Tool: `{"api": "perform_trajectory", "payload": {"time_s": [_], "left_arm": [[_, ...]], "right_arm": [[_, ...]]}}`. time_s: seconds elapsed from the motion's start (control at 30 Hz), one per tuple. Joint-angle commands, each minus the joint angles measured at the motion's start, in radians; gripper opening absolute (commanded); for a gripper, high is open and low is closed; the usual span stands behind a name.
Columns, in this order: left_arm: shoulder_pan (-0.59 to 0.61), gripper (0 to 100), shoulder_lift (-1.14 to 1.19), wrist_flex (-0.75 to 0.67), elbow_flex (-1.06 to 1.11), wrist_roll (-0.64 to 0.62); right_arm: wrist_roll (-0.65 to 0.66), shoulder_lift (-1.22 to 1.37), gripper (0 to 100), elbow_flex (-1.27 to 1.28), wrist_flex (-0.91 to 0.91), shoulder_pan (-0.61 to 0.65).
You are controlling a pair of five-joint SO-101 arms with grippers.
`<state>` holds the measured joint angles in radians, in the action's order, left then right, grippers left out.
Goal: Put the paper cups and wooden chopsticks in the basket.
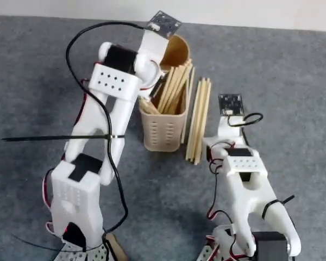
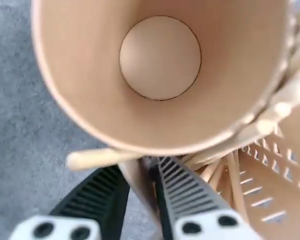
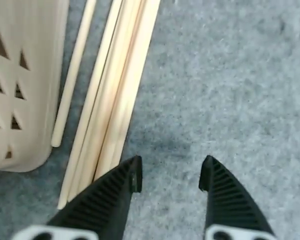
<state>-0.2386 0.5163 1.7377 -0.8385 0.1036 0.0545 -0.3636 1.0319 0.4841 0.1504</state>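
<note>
Soft, even, fairly bright light covers the grey worktop point(image 1: 293, 76) in the high view. A faint shadow lies beneath the basket point(image 1: 163, 133) at centre. The paper cup point(image 2: 160, 57) interior is evenly lit, its base palest.

A robotics lab bench: two white plastic arms point(image 1: 114, 81) with exposed black cables point(image 1: 68, 50) and bare circuit boards point(image 1: 231, 104) stand on a grey, carpet-like surface point(image 1: 293, 70) against a plain pale wall point(image 1: 250, 11).
</note>
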Motion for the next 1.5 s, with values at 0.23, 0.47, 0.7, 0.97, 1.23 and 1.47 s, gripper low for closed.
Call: {"api": "perform_trajectory", "payload": {"time_s": [0.23, 0.47, 0.7, 0.97, 1.23, 1.47], "left_arm": [[0.102, 0, 0.002, 0.026, -0.048, 0.081], [0.160, 0, -0.079, 0.028, -0.059, 0.127], [0.179, 0, -0.111, 0.028, -0.054, 0.135], [0.213, 2, -0.122, 0.026, -0.059, 0.135], [0.202, 14, -0.219, 0.026, -0.137, 0.133], [0.188, 14, -0.320, 0.025, -0.143, 0.132]], "right_arm": [[0.011, -0.002, 20.1, -0.005, -0.016, 0.010], [0.011, -0.002, 20.1, -0.005, -0.016, 0.010], [0.011, -0.002, 20.1, -0.005, -0.016, 0.010], [0.011, -0.002, 20.1, -0.005, -0.016, 0.010], [0.011, -0.002, 20.1, -0.005, -0.016, 0.010], [0.011, -0.002, 20.1, -0.005, -0.016, 0.010]]}}
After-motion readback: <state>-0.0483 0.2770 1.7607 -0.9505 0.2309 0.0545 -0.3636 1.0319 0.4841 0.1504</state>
